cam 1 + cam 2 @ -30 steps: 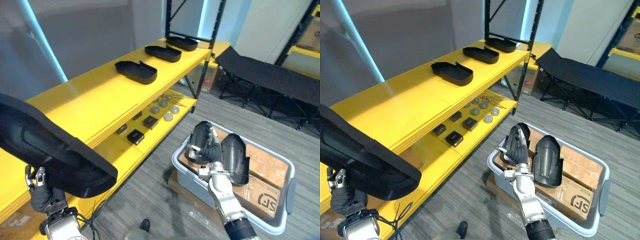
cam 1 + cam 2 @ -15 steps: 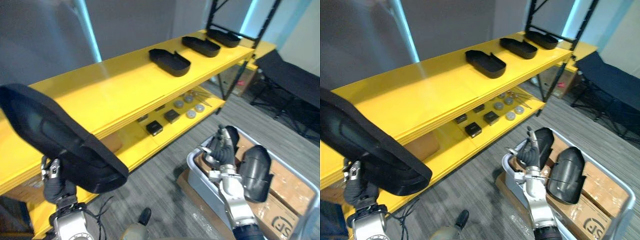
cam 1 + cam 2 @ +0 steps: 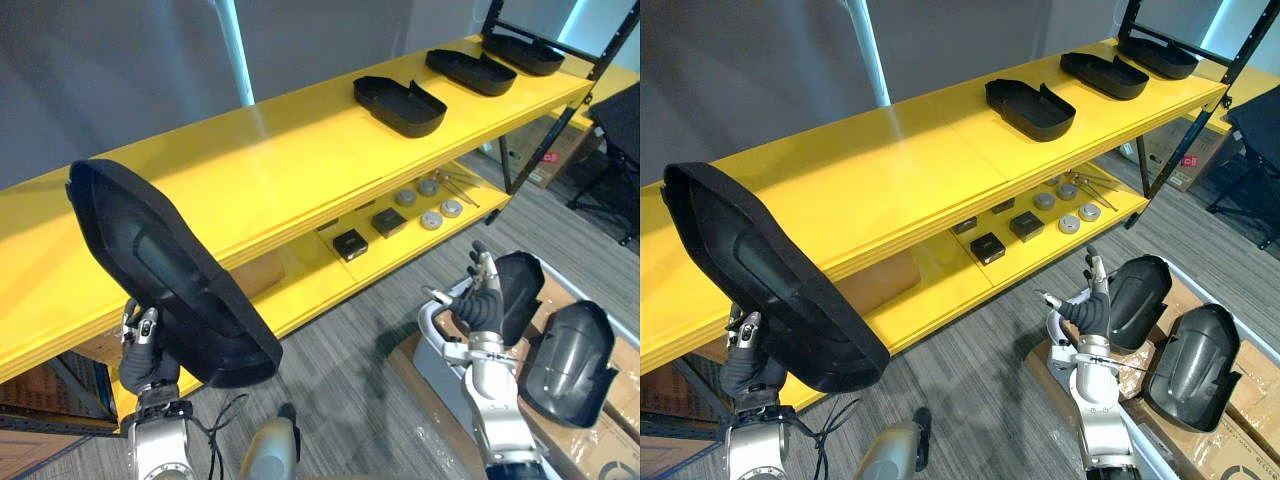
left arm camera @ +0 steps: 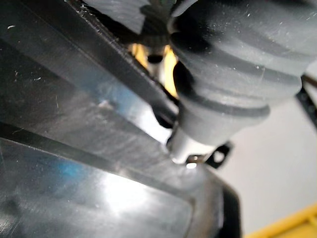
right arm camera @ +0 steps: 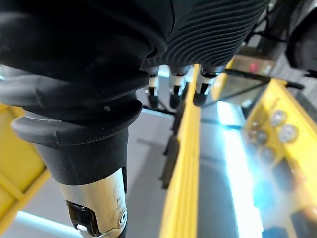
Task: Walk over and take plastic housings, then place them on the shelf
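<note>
My left hand [image 3: 143, 352] is shut on the lower edge of a large black plastic housing [image 3: 170, 280], which stands tilted in front of the yellow shelf [image 3: 270, 170]. Its glossy inner face [image 4: 74, 148] shows right against the hand in the left wrist view. Three more housings lie along the shelf top: one near [image 3: 400, 105], one further [image 3: 470, 72], one at the far end [image 3: 520, 52]. My right hand [image 3: 482, 300] is open and empty, fingers [image 5: 173, 94] relaxed, raised beside the grey bin [image 3: 432, 318]. The bin holds two housings [image 3: 520, 280] [image 3: 575, 360].
The lower shelf board carries small black boxes [image 3: 350, 243] and metal discs [image 3: 430, 218]. A cardboard box [image 3: 255, 275] sits under the shelf. A black shelf post [image 3: 545, 140] stands at the far end, with a dark folding cot [image 3: 622, 112] beyond it.
The whole picture has shifted as the camera turned toward the shelf. The held housing now stands lower and more upright before the shelf edge. My right hand has stayed open by the bin.
</note>
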### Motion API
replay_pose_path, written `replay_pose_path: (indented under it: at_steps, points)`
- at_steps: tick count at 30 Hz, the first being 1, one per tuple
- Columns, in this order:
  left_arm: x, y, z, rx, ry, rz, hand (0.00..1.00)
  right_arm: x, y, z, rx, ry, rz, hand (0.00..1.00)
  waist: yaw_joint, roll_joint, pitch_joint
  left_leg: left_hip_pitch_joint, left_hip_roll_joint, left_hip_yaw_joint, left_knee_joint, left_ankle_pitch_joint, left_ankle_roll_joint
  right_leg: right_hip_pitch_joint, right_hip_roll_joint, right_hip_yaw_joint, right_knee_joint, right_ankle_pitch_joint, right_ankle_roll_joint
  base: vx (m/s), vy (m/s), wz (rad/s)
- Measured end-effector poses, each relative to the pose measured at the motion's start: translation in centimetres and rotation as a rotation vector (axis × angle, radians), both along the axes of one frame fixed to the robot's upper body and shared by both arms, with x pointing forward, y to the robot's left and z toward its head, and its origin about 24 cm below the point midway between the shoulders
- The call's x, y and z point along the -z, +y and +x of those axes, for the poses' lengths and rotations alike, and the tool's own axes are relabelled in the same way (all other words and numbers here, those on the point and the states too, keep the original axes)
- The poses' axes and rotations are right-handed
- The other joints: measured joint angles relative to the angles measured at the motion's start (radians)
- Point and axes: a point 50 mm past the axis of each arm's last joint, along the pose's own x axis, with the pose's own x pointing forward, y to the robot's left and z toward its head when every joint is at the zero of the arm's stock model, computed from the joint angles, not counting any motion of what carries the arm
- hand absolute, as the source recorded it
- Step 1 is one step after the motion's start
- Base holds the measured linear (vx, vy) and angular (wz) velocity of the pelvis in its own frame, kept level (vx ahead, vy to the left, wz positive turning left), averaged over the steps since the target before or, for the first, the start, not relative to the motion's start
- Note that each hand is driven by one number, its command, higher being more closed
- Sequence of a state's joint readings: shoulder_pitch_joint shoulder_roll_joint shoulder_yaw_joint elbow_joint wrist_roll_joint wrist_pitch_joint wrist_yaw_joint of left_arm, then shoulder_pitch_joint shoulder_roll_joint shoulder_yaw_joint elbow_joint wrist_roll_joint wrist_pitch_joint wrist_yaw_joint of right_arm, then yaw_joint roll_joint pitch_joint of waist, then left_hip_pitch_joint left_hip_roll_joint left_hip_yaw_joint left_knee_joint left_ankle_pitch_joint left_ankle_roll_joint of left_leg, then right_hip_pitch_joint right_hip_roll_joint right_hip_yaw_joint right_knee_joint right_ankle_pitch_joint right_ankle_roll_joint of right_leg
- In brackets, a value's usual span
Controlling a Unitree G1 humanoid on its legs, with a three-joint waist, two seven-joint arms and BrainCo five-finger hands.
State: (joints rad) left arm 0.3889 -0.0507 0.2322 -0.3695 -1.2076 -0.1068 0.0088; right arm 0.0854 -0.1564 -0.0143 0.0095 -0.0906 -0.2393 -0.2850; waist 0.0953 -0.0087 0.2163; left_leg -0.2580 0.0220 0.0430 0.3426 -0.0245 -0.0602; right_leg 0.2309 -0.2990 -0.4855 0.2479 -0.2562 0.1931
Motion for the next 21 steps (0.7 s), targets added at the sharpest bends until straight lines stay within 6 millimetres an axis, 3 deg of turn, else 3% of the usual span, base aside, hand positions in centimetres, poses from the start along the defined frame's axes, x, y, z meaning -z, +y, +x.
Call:
replay_pose_path:
  at_steps: [2,4,5,6,7,8,9,10,11,13,15,18,19,21]
  points:
    - [-0.5,0.1,-0.1,-0.001,-0.021,0.015,1.00,0.3,0.3,0.0,0.005,0.008,0.006,0.00,0.010,-0.004,0.012,-0.007,-0.006,-0.002,0.039,-0.028,0.005,0.020,-0.009,-0.011,0.001,-0.004,-0.007,0.06,0.103,0.10]
    - [-0.9,0.2,-0.1,0.008,-0.040,0.034,1.00,0.3,0.7,0.0,0.013,0.006,-0.005,0.00,0.015,-0.006,0.023,-0.008,-0.015,-0.002,0.089,-0.083,0.017,0.031,-0.022,-0.007,0.049,-0.012,-0.037,0.06,0.119,0.11]
    - [-1.0,0.1,0.0,0.021,-0.047,0.041,1.00,0.5,0.9,-0.2,0.013,0.011,-0.010,0.00,0.006,0.006,0.031,-0.006,-0.014,-0.016,0.119,-0.107,0.029,-0.006,-0.039,0.014,0.179,0.002,-0.107,0.06,0.196,0.27]
    - [-1.1,0.0,0.1,0.035,-0.042,0.063,1.00,0.8,1.0,-0.4,0.018,0.020,-0.009,0.00,0.003,0.011,0.029,0.002,-0.015,-0.025,0.110,-0.112,0.036,-0.093,-0.062,0.067,0.341,0.063,-0.224,0.08,0.243,0.29]
    - [-1.1,0.1,0.1,0.041,-0.041,0.077,1.00,0.8,1.2,-0.4,0.019,0.021,-0.010,0.00,0.003,0.010,0.032,0.016,-0.016,-0.025,0.095,-0.112,0.036,-0.137,-0.071,0.099,0.409,0.112,-0.280,0.09,0.265,0.28]
    - [-1.2,0.1,0.1,0.050,-0.034,0.098,1.00,0.9,1.5,-0.5,0.022,0.019,-0.012,0.00,0.000,0.007,0.034,0.050,-0.019,-0.026,0.057,-0.112,0.037,-0.196,-0.076,0.170,0.496,0.247,-0.294,0.14,0.162,0.27]
    - [-1.3,0.2,0.2,0.055,-0.027,0.127,1.00,0.8,1.7,-0.5,0.023,0.014,-0.013,0.00,-0.004,-0.003,0.039,0.083,-0.013,-0.038,0.014,-0.107,0.049,-0.234,-0.065,0.225,0.550,0.318,-0.245,0.15,0.133,0.25]
    - [-1.4,0.3,0.2,0.060,-0.026,0.137,1.00,0.8,1.9,-0.5,0.018,0.009,-0.010,0.00,-0.003,-0.003,0.041,0.089,-0.012,-0.042,0.003,-0.103,0.062,-0.255,-0.053,0.239,0.569,0.264,-0.208,0.17,0.110,0.14]
    - [-1.4,0.4,0.4,0.056,-0.026,0.144,1.00,0.5,2.0,-0.4,0.011,-0.015,-0.012,0.00,-0.001,-0.011,0.039,0.103,-0.011,-0.051,-0.013,-0.097,0.078,-0.288,-0.021,0.249,0.559,0.147,-0.160,0.12,0.095,0.09]
    - [-1.5,0.3,0.9,0.057,-0.037,0.138,1.00,0.1,1.8,-0.3,0.014,-0.045,-0.014,0.00,-0.003,-0.009,0.040,0.127,-0.011,-0.057,-0.041,-0.100,0.085,-0.325,0.040,0.248,0.441,0.057,-0.136,0.18,0.104,0.09]
    - [-1.8,0.3,1.6,0.054,-0.059,0.131,1.00,-0.3,1.8,0.0,0.009,-0.062,-0.020,0.00,-0.007,-0.006,0.041,0.142,-0.011,-0.057,-0.055,-0.108,0.088,-0.366,0.093,0.275,0.274,0.056,-0.128,0.17,0.047,0.08]
    - [-1.6,0.6,2.5,0.032,-0.058,0.124,1.00,-0.8,1.6,0.3,-0.006,-0.088,-0.044,0.00,-0.031,-0.003,0.043,0.177,-0.023,-0.075,-0.054,-0.141,0.074,-0.407,0.128,0.368,0.086,0.101,-0.068,0.23,-0.067,0.31]
    - [-1.4,0.7,2.5,0.027,-0.050,0.130,1.00,-1.0,1.2,0.2,-0.014,-0.094,-0.056,0.00,-0.050,-0.007,0.038,0.190,-0.035,-0.101,-0.054,-0.157,0.067,-0.402,0.128,0.394,0.048,0.118,-0.079,0.18,-0.127,0.58]
    - [-1.2,0.5,2.5,0.031,-0.048,0.132,1.00,-1.4,0.3,0.2,-0.023,-0.111,-0.089,0.00,-0.057,-0.021,0.003,0.189,-0.048,-0.131,-0.051,-0.185,0.048,-0.402,0.130,0.413,0.001,0.138,-0.091,0.29,-0.247,0.69]
